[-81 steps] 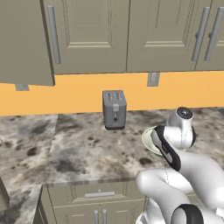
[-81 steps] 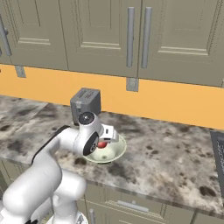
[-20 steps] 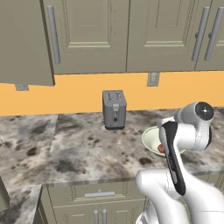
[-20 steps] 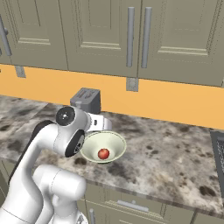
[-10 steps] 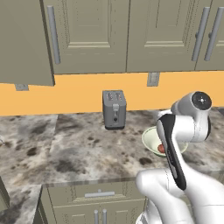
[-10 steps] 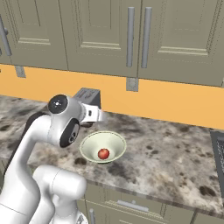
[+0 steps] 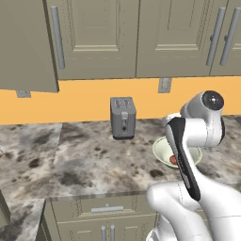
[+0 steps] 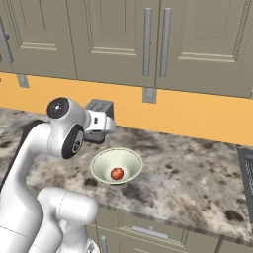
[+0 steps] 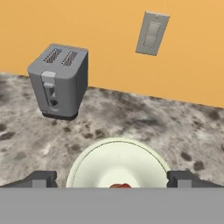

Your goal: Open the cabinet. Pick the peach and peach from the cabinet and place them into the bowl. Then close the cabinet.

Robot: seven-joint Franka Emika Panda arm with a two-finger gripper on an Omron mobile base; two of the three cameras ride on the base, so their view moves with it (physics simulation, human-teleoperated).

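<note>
- Pincer (image 9: pixel 112 179) stood wide and empty above the bowl (image 9: pixel 117 162), tips either side of the rim in the hand view.
- One reddish peach (image 8: pixel 117 173) lay at the bottom of the bowl (image 8: pixel 116 165); I saw the bowl on the surface (image 8: pixel 197 183), just right of the toaster (image 8: pixel 99 117).
- I could not see the second peach. I judged it to be in the cabinet (image 7: pixel 28 47), whose door hung ajar at upper left of the left base view.
- Step in hand, as I read it: lift clear of the bowl and go for the second fruit.
- To do it well: raise straight up first so the tips miss the rim, swing wide of the toaster (image 7: pixel 123 117), keep the pincer wide, and enter past the open door's edge, not through it.
</note>
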